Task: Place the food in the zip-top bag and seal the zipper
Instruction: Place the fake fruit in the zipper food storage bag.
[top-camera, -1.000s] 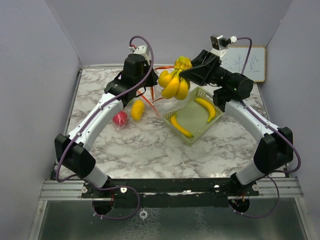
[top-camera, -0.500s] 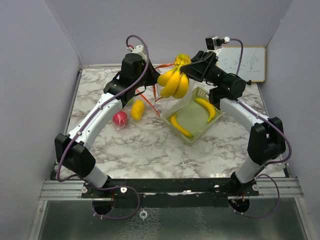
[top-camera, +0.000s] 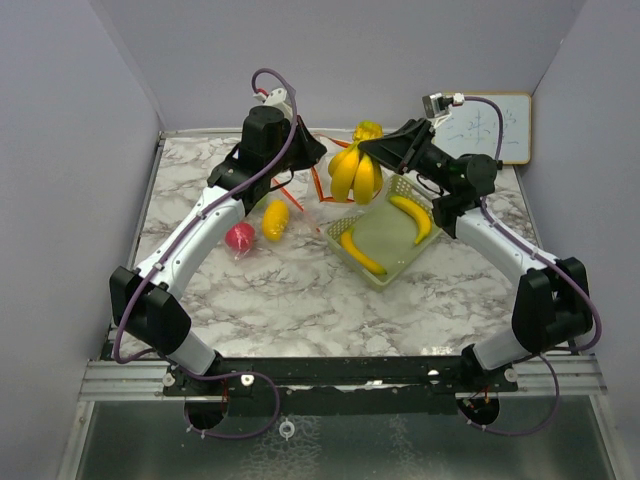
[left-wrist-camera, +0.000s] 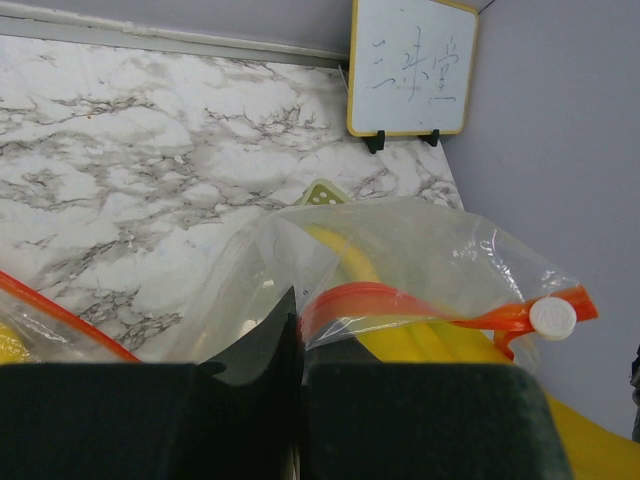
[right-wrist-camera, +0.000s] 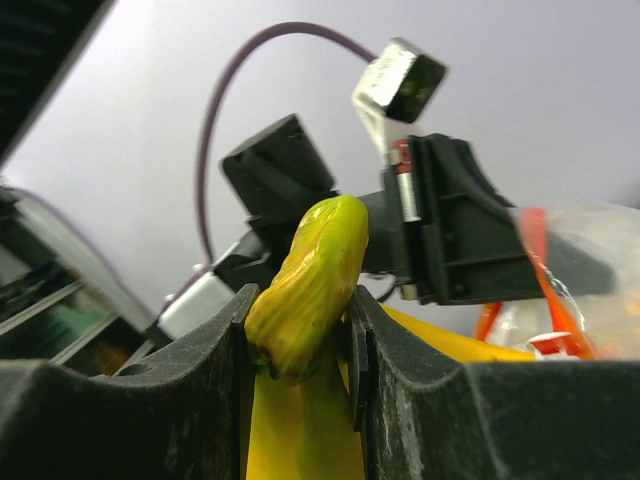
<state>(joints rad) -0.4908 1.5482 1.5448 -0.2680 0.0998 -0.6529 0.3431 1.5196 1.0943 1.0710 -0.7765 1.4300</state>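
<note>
Top external view shows the right claw (top-camera: 378, 148) closed on the stem of the banana bunch (top-camera: 355, 172), which hangs long axis down above the table (top-camera: 300, 290), just right of the left claw (top-camera: 308, 152). The left claw is fully shut on the zip-top bag (left-wrist-camera: 400, 250) beside its orange zipper (left-wrist-camera: 400, 300). I judge the bag mouth lies under the bunch.

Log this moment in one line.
left tool: shut on bag rim | right tool: gripping banana bunch stem | tray: two bananas
</note>
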